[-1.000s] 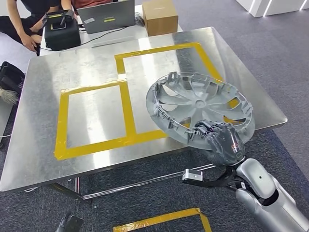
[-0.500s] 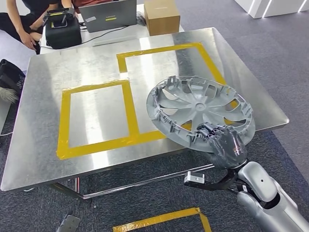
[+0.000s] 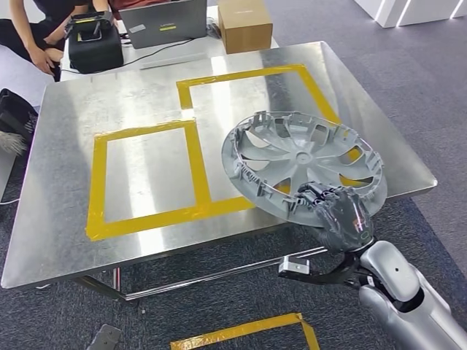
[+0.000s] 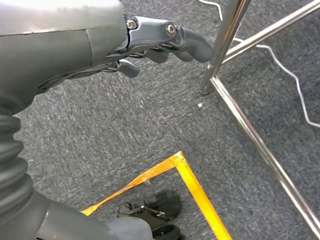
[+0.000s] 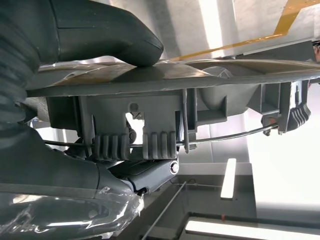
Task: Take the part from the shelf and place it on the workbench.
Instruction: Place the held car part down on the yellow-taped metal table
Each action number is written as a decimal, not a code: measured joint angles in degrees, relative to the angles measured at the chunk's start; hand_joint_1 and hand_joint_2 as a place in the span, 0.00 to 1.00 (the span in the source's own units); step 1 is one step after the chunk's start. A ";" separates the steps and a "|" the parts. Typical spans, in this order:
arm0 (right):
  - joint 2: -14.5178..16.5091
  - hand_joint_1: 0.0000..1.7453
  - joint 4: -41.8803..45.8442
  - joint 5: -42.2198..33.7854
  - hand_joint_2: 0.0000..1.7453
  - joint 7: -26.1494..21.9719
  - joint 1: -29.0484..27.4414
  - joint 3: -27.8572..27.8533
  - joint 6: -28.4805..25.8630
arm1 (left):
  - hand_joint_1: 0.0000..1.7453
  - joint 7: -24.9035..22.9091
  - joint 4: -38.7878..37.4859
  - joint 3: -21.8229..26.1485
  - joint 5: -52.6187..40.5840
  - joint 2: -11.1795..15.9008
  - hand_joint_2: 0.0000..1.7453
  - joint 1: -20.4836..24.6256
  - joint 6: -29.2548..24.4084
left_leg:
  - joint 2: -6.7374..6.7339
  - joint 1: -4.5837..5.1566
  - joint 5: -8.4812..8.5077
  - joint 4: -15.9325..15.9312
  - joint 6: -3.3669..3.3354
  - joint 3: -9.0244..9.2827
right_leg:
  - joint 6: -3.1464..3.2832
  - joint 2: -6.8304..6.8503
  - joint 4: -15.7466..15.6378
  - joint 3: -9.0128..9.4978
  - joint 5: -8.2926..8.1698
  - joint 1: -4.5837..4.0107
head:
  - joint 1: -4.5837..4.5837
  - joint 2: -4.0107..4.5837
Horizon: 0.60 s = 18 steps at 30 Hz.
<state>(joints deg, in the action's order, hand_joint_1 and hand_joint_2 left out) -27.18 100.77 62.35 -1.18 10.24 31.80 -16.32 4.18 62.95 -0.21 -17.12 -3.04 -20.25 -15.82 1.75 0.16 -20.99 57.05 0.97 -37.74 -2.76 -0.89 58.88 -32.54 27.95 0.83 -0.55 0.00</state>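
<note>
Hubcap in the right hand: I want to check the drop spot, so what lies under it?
Under the hubcap held by the right hand lie the steel workbench and part of the right yellow tape outline. Whatever sits directly beneath its centre is covered.

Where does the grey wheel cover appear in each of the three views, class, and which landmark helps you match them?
Head view: the wheel cover is right of centre, over the workbench's near right corner, held at its near rim by the right hand.
Left wrist view: not in it.
Right wrist view: edge-on across the middle, clamped by that hand.
Shared landmark: yellow tape on the steel top.
</note>
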 joint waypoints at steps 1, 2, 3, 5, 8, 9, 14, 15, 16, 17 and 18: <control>-0.04 1.00 -0.08 -0.04 1.00 -0.01 0.49 0.03 0.22 | 0.00 -0.12 0.00 0.13 -0.28 -0.04 1.00 0.01 0.21 | 0.00 0.00 0.00 0.00 0.00 0.00 | 0.00 0.00 0.00 0.00 0.00 0.00 | 0.00 0.00; -0.09 1.00 -0.21 -0.16 1.00 0.01 1.03 0.05 0.47 | 0.00 -0.19 0.00 0.26 -0.53 -0.08 1.00 0.01 0.38 | 0.00 0.00 0.00 0.00 -0.01 0.00 | 0.00 0.00 0.00 0.00 0.00 0.01 | -0.01 0.00; -0.14 1.00 -0.39 -0.32 1.00 0.04 1.59 0.06 0.72 | 0.00 -0.22 0.00 0.38 -0.73 -0.12 1.00 0.02 0.52 | 0.00 0.00 0.01 0.00 -0.02 0.00 | 0.00 0.00 0.00 0.00 0.00 0.01 | -0.01 0.00; -0.22 1.00 -0.83 -0.62 1.00 0.11 2.59 0.04 1.05 | 0.00 -0.25 0.00 0.54 -0.97 -0.16 1.00 0.04 0.72 | 0.00 0.00 0.02 0.00 -0.03 0.00 | 0.00 0.01 0.00 0.00 0.00 0.02 | -0.01 0.00; -0.32 1.00 -1.73 -0.64 1.00 0.27 3.77 -0.01 1.36 | 0.00 -0.40 0.00 0.72 -1.19 -0.18 1.00 0.09 0.95 | 0.00 0.01 0.02 0.00 -0.04 0.00 | -0.01 0.01 0.00 0.00 -0.01 0.03 | 0.00 0.00; -0.33 1.00 -2.23 -0.56 1.00 0.46 4.23 -0.06 1.55 | 0.00 -0.54 0.00 0.76 -1.31 -0.18 1.00 0.15 1.04 | 0.00 0.01 0.03 0.00 -0.04 0.00 | -0.02 0.01 0.00 0.00 -0.01 0.03 | 0.00 0.00; -0.33 1.00 -5.49 0.04 1.00 1.67 6.76 -0.42 2.70 | 0.00 -1.29 0.00 0.80 -1.77 -0.17 1.00 0.31 1.43 | 0.00 0.02 0.04 0.00 -0.07 -0.01 | -0.05 0.01 -0.01 0.00 -0.04 0.05 | -0.01 0.00; -0.33 1.00 -6.09 0.15 1.00 1.86 7.16 -0.53 2.89 | 0.00 -1.36 0.00 0.80 -1.83 -0.18 1.00 0.31 1.47 | 0.00 0.02 0.04 0.00 -0.07 -0.01 | -0.06 0.01 -0.01 0.00 -0.04 0.05 | -0.01 0.00; -0.33 1.00 -6.64 0.24 1.00 2.01 7.50 -0.63 3.02 | 0.00 -1.40 0.00 0.80 -1.88 -0.18 1.00 0.31 1.50 | 0.00 0.03 0.04 0.00 -0.07 -0.02 | -0.06 0.01 -0.01 0.00 -0.04 0.05 | -0.01 0.00; -0.33 1.00 -7.13 0.31 1.00 2.14 7.79 -0.70 3.11 | 0.00 -1.44 0.00 0.80 -1.95 -0.18 1.00 0.32 1.52 | 0.00 0.03 0.04 0.00 -0.07 -0.02 | -0.06 0.01 -0.01 0.00 -0.04 0.06 | -0.01 0.00; -0.33 1.00 -7.60 0.39 1.00 2.26 8.06 -0.73 3.23 | 0.00 -1.54 0.00 0.80 -2.02 -0.18 1.00 0.32 1.53 | 0.00 0.03 0.04 0.00 -0.07 -0.02 | -0.06 0.01 -0.01 0.00 -0.05 0.06 | 0.00 0.00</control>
<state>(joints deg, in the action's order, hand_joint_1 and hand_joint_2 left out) -27.52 93.16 62.74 1.08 18.30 31.07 -13.09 2.64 62.95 0.59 -19.15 -3.21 -19.93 -14.29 1.75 0.19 -20.94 57.06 0.90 -37.76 -2.82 -0.87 58.87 -32.54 27.90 0.89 -0.55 0.00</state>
